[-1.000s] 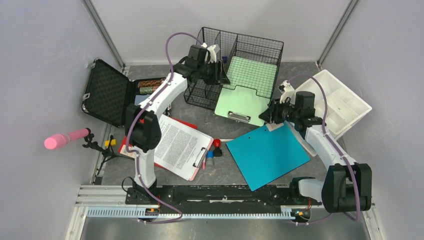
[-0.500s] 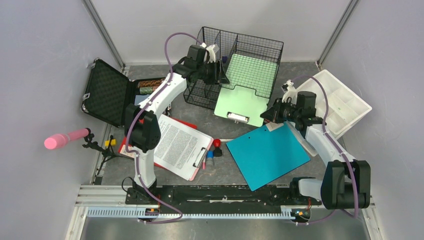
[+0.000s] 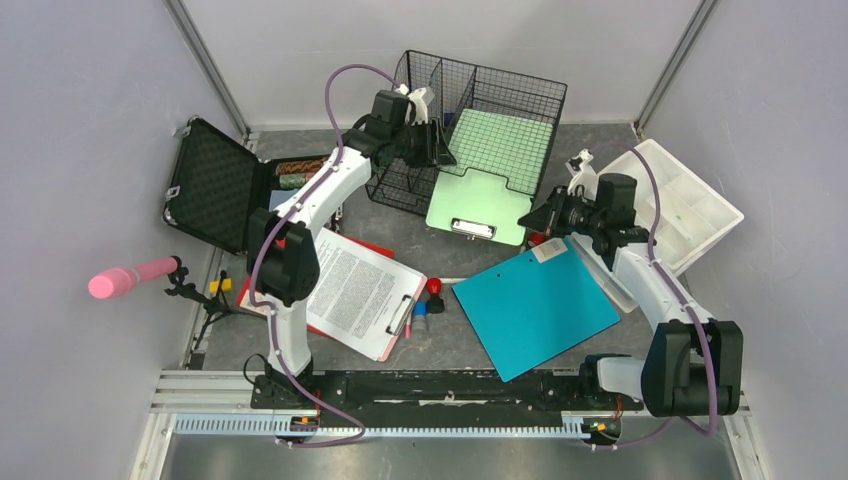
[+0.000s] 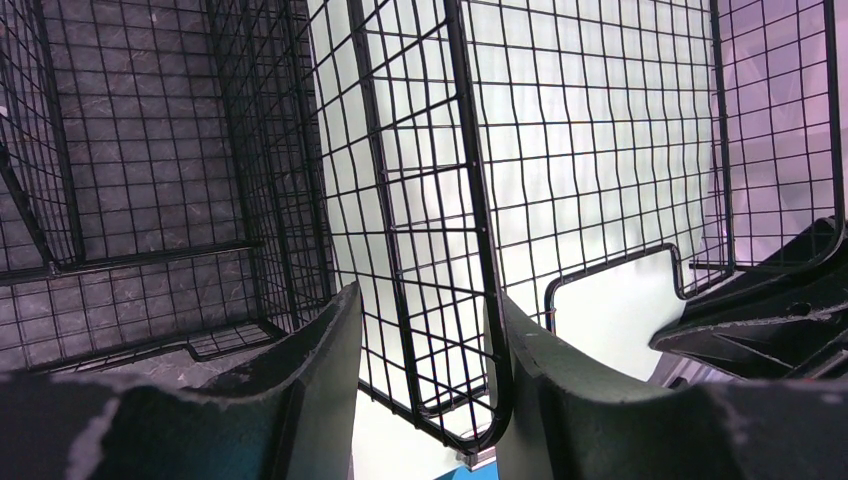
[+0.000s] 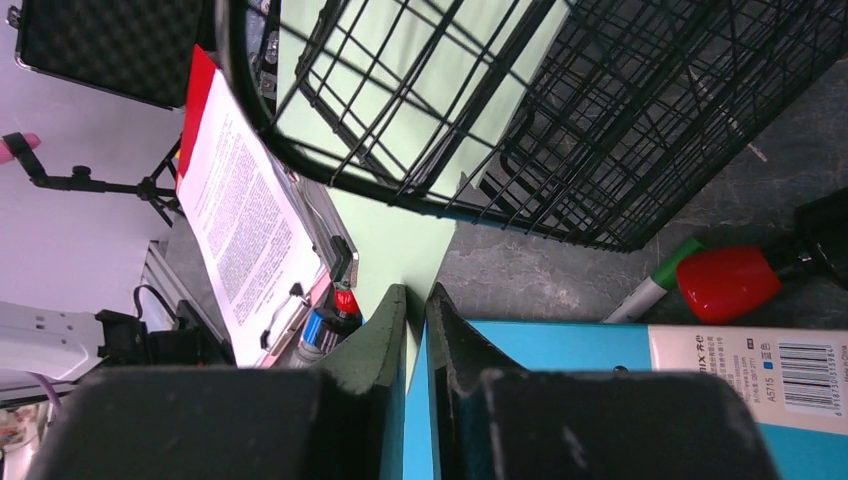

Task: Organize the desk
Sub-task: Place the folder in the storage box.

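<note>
The dark-grey desk (image 3: 400,235) holds a black wire basket (image 3: 500,85) at the back. A pale green clipboard (image 3: 480,195) lies half inside it, clip end sticking out toward me. My left gripper (image 3: 432,148) straddles one of the basket's inner wire dividers (image 4: 470,200), jaws closed on it. My right gripper (image 3: 530,216) is shut on the green clipboard's near right corner (image 5: 400,230), just above a teal-blue folder (image 3: 535,305).
A clipboard with a printed sheet (image 3: 355,290) lies over a red one at centre left. Markers (image 3: 428,300) sit beside it. An open black foam case (image 3: 215,185) stands at left, a white divided tray (image 3: 680,205) at right, the rail (image 3: 430,400) in front.
The green clipboard has slid a little farther into the basket. My right gripper moved away from me with its corner. The left gripper barely moved on the basket.
</note>
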